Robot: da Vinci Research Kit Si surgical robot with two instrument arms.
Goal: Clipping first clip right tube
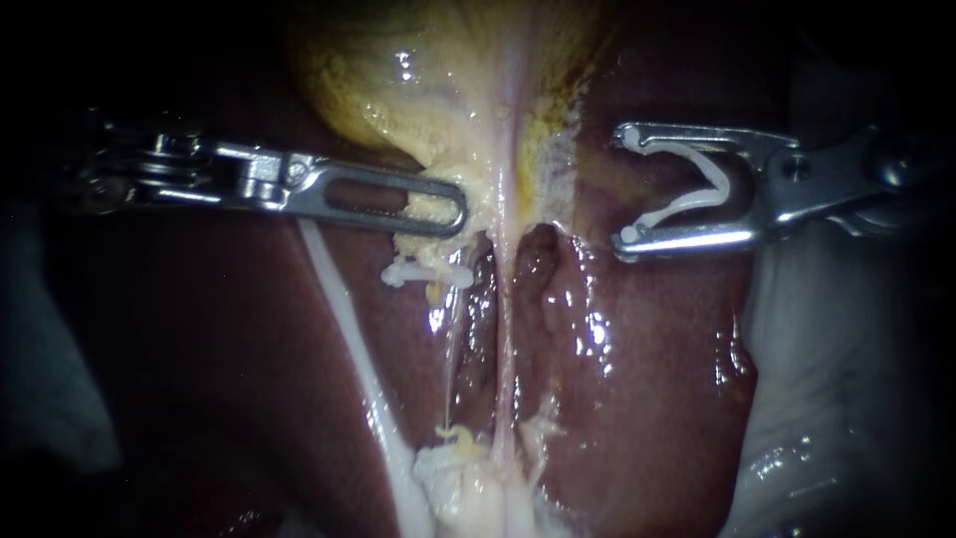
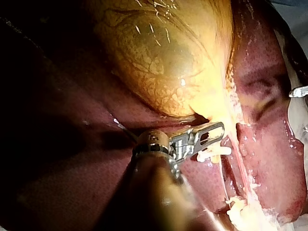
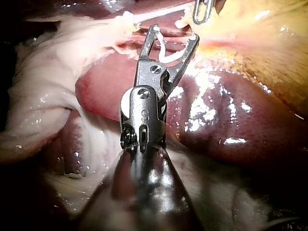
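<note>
Right tube runs crosswise just ahead of right tool; jaws spread wide, seating open clip, mouth facing tube.

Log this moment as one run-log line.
left instrument: jaws shut on yellow bulging gallbladder | right instrument: jaws holding white V-shaped plastic clip, wide apart | thin pale tube: not yet between jaws

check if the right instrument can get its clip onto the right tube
Probably yes: the right instrument faces the right tube with its clip open, nothing crosses the gap between them, and the left instrument holds the gallbladder beyond it.
</note>
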